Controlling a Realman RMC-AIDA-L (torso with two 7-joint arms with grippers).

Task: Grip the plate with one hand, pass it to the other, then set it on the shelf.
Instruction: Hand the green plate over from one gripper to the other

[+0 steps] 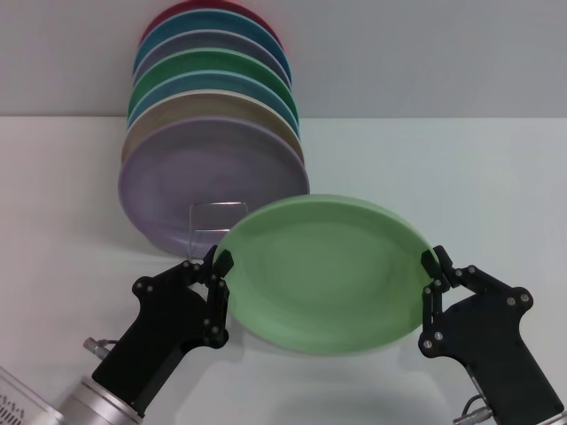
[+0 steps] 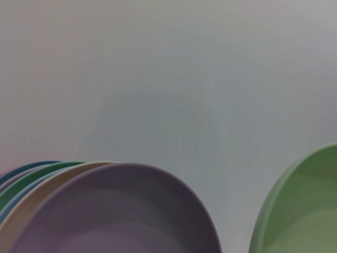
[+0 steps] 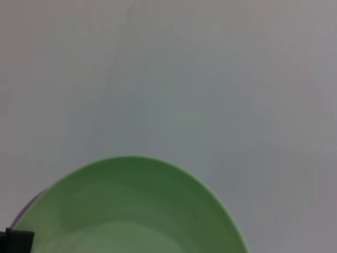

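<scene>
A row of upright coloured plates point(image 1: 213, 133) fills the upper left. Lower centre, the mint plate point(image 1: 323, 270) hangs tilted, left gripper point(image 1: 220, 270) and right gripper point(image 1: 434, 270) each clenched on opposite rims, partly hiding the wire shelf point(image 1: 213, 226).

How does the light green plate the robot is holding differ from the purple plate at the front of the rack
The light green plate is mint, the purple plate lilac. The green one hangs tilted between the left end effector and right end effector; the purple one stands nearly upright in the wire rack, leading a row. Both are round, matte and similar in size.
</scene>
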